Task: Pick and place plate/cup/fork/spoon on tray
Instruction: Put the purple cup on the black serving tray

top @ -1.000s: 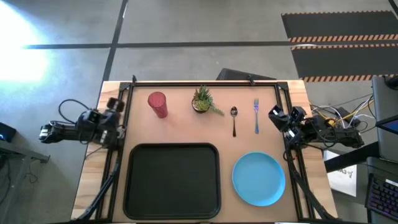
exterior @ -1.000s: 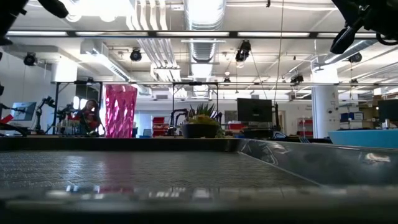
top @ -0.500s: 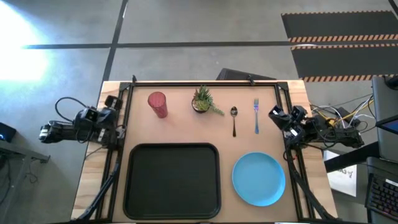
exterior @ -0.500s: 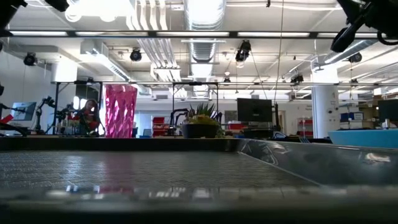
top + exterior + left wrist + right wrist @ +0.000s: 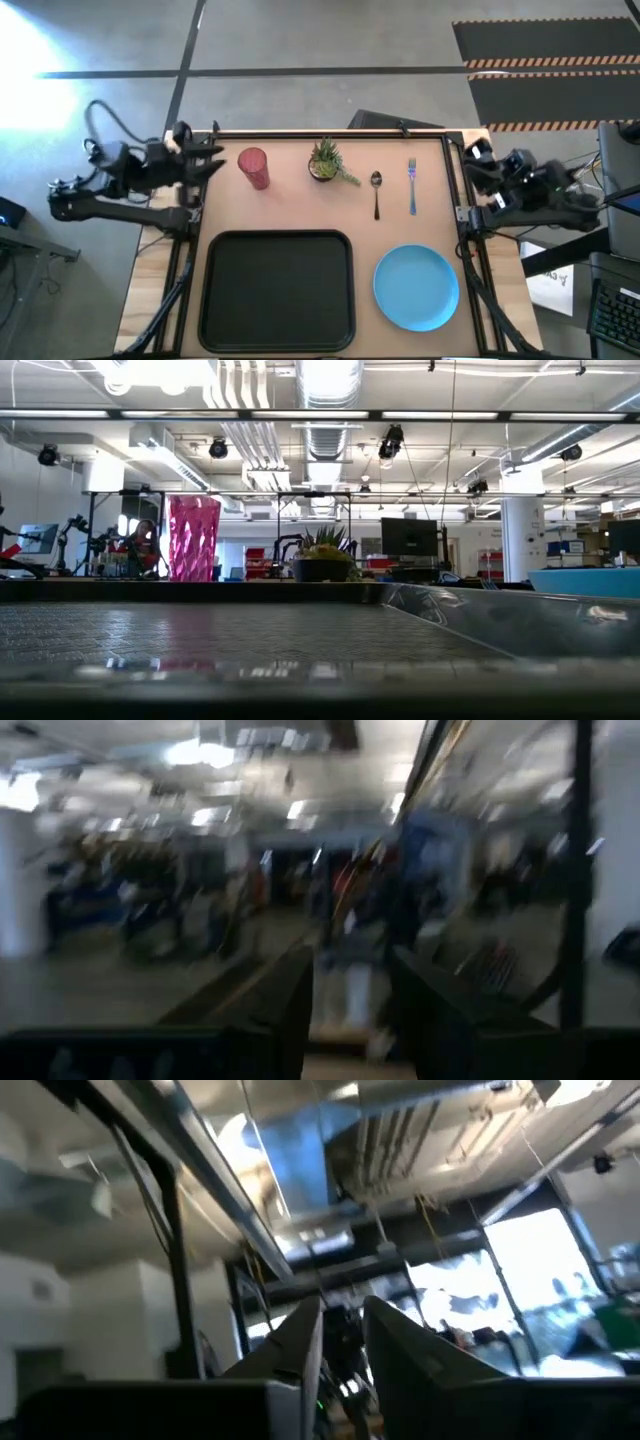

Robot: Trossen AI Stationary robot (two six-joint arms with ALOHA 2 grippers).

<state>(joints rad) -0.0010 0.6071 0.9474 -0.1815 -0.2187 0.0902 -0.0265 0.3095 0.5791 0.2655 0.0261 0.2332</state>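
On the table's far side a red cup point(image 5: 253, 167), a spoon point(image 5: 376, 193) and a blue-handled fork point(image 5: 411, 186) rest on the wood. The black tray point(image 5: 277, 290) lies near the front, and the light-blue plate point(image 5: 416, 287) lies to its right. My left gripper point(image 5: 215, 163) hovers raised at the table's left edge, just left of the cup, and is open point(image 5: 350, 1000) and empty. My right gripper point(image 5: 472, 152) is raised at the right edge, right of the fork. It is open by a narrow gap point(image 5: 343, 1345) and points up into the room.
A small potted plant point(image 5: 326, 161) stands between the cup and the spoon. A black frame point(image 5: 330, 133) runs along the table's far and side edges. Bare wood lies between the far row of things and the tray. Cables and equipment point(image 5: 610, 300) sit beyond the right edge.
Both arms have risen from their low rest at the table's sides. My left gripper has tipped up from pointing down to about level and swung toward the far edge and the cup. My right gripper has gone up and toward the far right corner. Nothing on the table has moved.
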